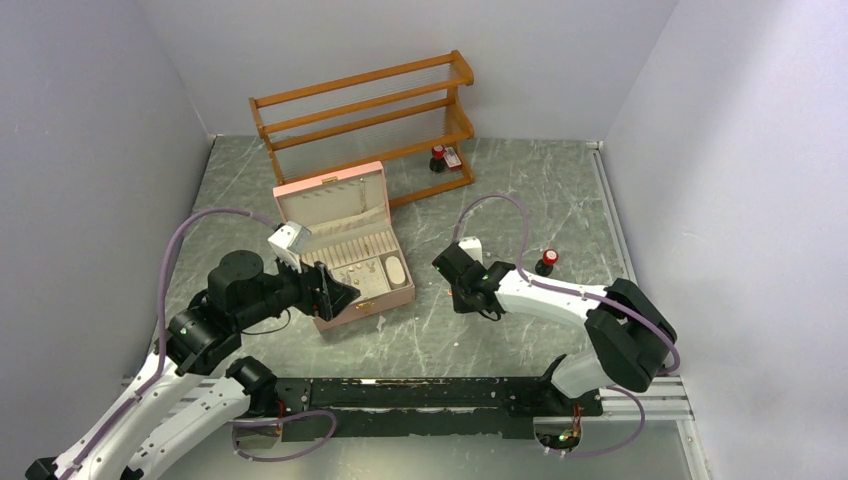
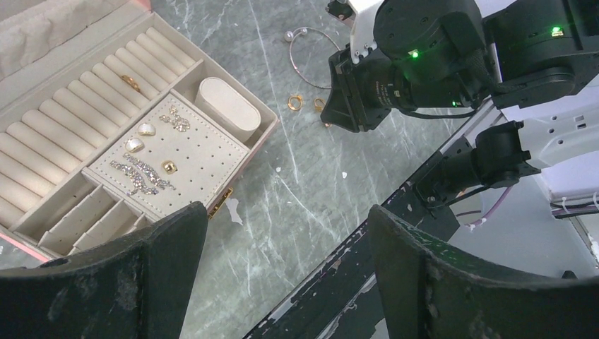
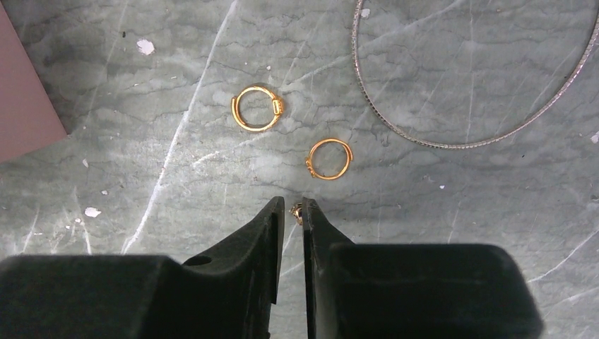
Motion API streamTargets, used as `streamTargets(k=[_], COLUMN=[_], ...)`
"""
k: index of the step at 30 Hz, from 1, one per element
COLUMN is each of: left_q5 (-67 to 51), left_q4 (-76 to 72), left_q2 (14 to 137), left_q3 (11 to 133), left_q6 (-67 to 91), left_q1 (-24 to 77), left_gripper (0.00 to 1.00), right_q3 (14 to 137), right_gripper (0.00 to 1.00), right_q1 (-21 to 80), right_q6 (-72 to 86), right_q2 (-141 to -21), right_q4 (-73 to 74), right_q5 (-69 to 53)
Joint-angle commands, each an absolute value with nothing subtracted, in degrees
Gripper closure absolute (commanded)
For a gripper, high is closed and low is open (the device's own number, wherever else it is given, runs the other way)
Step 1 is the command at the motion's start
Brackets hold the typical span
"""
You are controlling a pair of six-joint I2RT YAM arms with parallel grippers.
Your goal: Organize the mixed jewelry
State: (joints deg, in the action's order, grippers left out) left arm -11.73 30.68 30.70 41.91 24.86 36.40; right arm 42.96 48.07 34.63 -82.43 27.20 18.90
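The pink jewelry box stands open at centre left; in the left wrist view its cream tray holds several sparkly earrings and a gold ring sits in the ring rolls. My left gripper is open and empty, hovering over the box's front corner. My right gripper is low over the table, jaws almost together on a tiny gold piece at the tips. Two gold rings and a thin silver hoop lie just beyond it.
A wooden rack stands at the back, with a red-capped bottle beside it and another just behind my right arm. A black rail runs along the near edge. The box's corner lies left of the rings.
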Motion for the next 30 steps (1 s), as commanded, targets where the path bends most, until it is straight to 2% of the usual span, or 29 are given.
streamTargets(k=[1,5,11,18,25,30], left_q5=[-12.1,-11.68,-11.46,-11.67,-12.85,-16.53], left_q4=[28.98,29.48,29.5,28.9,26.66,21.54], left_q2=[30.59,30.74,30.84,31.28,31.78,31.48], left_q3=[41.57,41.79,41.9,42.1,41.43,38.67], left_q6=[25.05,24.79,24.68,24.85,26.68,31.07], left_q1=[36.02,35.98,36.02,36.04,36.08,36.1], left_gripper=[0.13,0.12,0.13,0.13,0.13,0.09], right_q3=[42.2,42.01,41.98,41.84,41.97,40.96], right_gripper=[0.8,0.8,0.87,1.0,1.0,1.0], right_q1=[48.08,48.08,48.07,48.08,47.79,46.64], right_q6=[34.54,34.5,34.48,34.11,35.48,36.47], right_q2=[-83.14,-83.63,-83.38,-82.15,-78.07,-70.09], right_q4=[26.07,25.73,25.47,24.95,23.94,19.57], right_q5=[20.17,20.08,20.55,20.75,17.77,7.26])
